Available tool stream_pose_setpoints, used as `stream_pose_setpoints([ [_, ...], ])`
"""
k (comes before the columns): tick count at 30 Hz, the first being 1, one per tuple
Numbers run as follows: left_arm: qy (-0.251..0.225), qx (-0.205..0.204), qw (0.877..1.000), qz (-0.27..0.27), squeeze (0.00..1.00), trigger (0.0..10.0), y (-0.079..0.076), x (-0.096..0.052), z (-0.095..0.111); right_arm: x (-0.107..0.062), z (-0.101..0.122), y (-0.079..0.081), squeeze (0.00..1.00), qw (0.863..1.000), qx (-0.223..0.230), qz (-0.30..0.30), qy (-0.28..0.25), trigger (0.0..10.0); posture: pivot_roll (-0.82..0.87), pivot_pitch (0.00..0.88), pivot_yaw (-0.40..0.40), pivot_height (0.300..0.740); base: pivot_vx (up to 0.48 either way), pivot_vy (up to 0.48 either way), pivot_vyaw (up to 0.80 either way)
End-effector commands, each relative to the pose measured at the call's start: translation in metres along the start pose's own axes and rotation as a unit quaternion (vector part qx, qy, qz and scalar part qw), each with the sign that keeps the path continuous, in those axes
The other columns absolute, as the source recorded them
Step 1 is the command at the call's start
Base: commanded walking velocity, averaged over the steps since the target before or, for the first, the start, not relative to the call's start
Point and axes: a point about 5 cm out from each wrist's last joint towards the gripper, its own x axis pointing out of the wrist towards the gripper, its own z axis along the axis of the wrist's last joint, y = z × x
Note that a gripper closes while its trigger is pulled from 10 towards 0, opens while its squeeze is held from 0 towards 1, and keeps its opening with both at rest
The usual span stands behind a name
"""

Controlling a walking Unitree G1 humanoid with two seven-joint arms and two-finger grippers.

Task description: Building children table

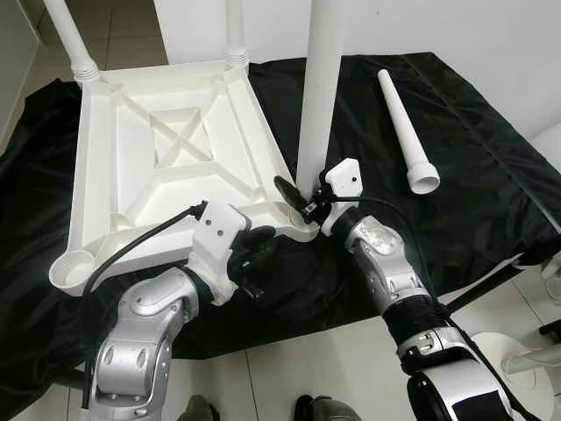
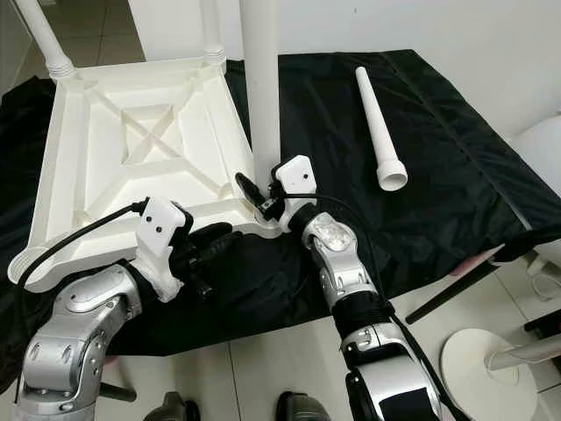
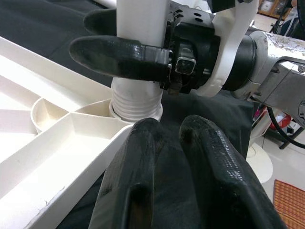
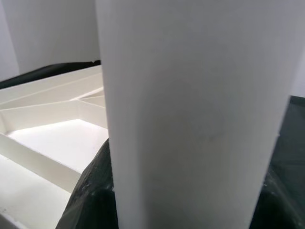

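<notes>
Black fingers of the left gripper (image 1: 254, 254) are seen nearest, drawn close together with nothing between them, held above the black cloth (image 1: 491, 175) just beside the near edge of the upturned white tabletop (image 1: 175, 158). Just beyond, the right gripper (image 1: 302, 200) is clamped around the lower end of an upright white leg (image 1: 317, 88), whose ribbed end is seated in the near right corner socket (image 3: 136, 107) of the tabletop.

For the step in hand, judged to be screwing this leg home, the leg should be kept vertical so the ribbing is not crossed, and it should be turned in short strokes with the grip kept low. The tabletop would best be steadied at its near edge by the left gripper so that it is not dragged round on the cloth.

Four legs are counted: one held, two standing in the far corner sockets (image 1: 86, 72), and one loose leg (image 1: 405, 132) lying well apart to the right on the cloth-covered surface. One empty socket (image 1: 72, 267) is left at the near left corner.
</notes>
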Motion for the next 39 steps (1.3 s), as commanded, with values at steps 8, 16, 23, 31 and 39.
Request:
stream_pose_setpoints([
  [8, 0.003, 0.005, 0.999, 0.031, 0.0, 10.0, 0.0, -0.002, 0.002, -0.013, -0.024, 0.008, 0.0, 0.997, 0.07, -0.001, 0.022, 10.0, 0.04, 0.165, 0.002, 0.74, 0.0, 0.0, 0.0],
  [16, 0.005, 0.002, 1.0, 0.031, 0.0, 10.0, 0.0, -0.003, 0.002, -0.017, -0.027, 0.011, 0.0, 0.997, 0.072, 0.012, 0.014, 10.0, 0.04, 0.168, 0.005, 0.74, 0.0, 0.0, 0.0],
  [23, 0.007, 0.003, 0.999, 0.031, 0.0, 10.0, 0.0, -0.003, 0.003, -0.02, -0.034, 0.013, 0.0, 0.997, -0.004, 0.055, 0.057, 10.0, 0.04, 0.168, 0.009, 0.74, 0.0, 0.0, 0.0],
  [31, 0.008, 0.004, 1.0, 0.03, 0.0, 10.0, 0.001, -0.003, 0.004, -0.023, -0.039, 0.021, 0.0, 0.992, -0.038, 0.099, 0.073, 10.0, 0.04, 0.166, 0.01, 0.74, 0.0, 0.0, 0.0],
  [39, 0.007, 0.005, 1.0, 0.03, 0.0, 10.0, 0.001, -0.002, 0.005, -0.022, -0.041, 0.019, 0.0, 0.995, 0.029, 0.075, 0.066, 10.0, 0.05, 0.162, 0.013, 0.74, 0.0, 0.0, 0.0],
])
